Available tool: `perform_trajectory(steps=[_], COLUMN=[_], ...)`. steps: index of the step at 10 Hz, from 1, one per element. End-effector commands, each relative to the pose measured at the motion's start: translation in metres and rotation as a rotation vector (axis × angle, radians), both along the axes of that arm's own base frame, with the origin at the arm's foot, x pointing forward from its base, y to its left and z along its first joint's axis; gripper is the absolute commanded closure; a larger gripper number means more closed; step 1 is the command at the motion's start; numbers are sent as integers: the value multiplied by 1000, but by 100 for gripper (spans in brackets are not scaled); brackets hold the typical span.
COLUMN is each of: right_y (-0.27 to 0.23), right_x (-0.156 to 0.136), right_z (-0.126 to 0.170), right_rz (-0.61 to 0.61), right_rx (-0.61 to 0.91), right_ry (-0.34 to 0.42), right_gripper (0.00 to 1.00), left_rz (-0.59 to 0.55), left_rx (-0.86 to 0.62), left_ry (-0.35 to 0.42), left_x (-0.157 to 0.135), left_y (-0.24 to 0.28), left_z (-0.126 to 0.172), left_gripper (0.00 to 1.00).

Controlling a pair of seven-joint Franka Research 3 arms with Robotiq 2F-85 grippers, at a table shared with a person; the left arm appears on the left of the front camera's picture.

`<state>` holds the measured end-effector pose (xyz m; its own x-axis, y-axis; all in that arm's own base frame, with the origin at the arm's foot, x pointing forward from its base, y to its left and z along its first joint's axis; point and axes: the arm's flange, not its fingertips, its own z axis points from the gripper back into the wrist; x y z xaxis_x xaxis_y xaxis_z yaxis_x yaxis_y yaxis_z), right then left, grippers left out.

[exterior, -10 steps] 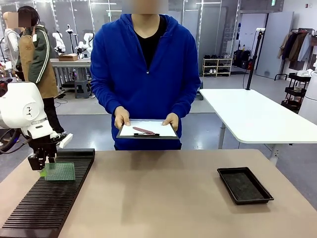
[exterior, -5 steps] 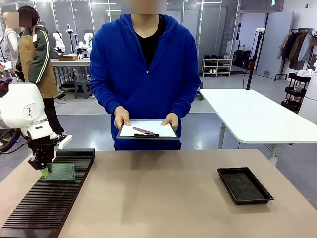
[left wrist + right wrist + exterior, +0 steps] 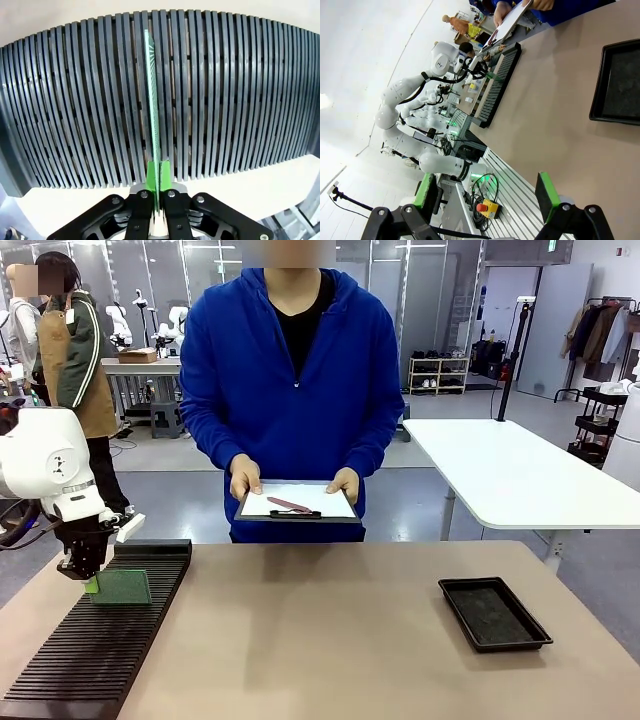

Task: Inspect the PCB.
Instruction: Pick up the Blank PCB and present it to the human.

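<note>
Left hand (image 3: 90, 578) clamps the PCB (image 3: 122, 587) upright at the slotted rack (image 3: 90, 660); right hand (image 3: 487, 192) hangs released.

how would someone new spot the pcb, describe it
Find the black slotted rack on the table's left side. At its far end the left gripper pinches the PCB, a thin pale green board upright on edge. It is the only board there, green against black ribs.

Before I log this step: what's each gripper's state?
Left gripper: shut on the PCB, above the slotted rack.
Right gripper: open, holding nothing.
</note>
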<state>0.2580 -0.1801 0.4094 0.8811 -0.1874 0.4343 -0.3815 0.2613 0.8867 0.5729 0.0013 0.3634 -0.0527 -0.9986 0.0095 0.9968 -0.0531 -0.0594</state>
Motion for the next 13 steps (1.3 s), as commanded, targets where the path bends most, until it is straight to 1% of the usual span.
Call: perform_trajectory(steps=[1, 2, 3, 5, 6, 7, 8, 9, 10, 11, 13], right_y=[0, 0, 0, 0, 0, 0, 0, 0, 0, 0, 0], right_x=[0, 0, 0, 0, 0, 0, 0, 0, 0, 0, 0], right_z=[1, 1, 1, 1, 1, 1, 1, 1, 1, 1, 1], right_rz=[2, 2, 2, 2, 2, 2, 2, 2, 2, 2, 2], right_rx=[7, 7, 7, 7, 7, 7, 7, 7, 7, 7, 7], right_ry=[-16, -16, -16, -16, -16, -16, -16, -16, -16, -16, -16], right_gripper=[0, 0, 0, 0, 0, 0, 0, 0, 0, 0, 0], left_rz=[14, 33, 72, 154, 179, 215, 258, 306, 400, 445, 543], left_rx=[22, 11, -2, -56, -117, -168, -228, -322, -477, -588, -691], left_ry=[0, -13, -45, -91, -109, -105, -71, -30, 34, 69, 188], left_x=[3, 1, -5, -24, -36, -45, -54, -64, -79, -89, -92], left_y=[0, 0, 3, 17, 27, 36, 42, 45, 44, 40, 25], left_z=[0, 5, 18, 55, 74, 82, 84, 86, 89, 83, 63], left_gripper=[100, 100, 100, 100, 100, 100, 100, 100, 100, 100, 100])
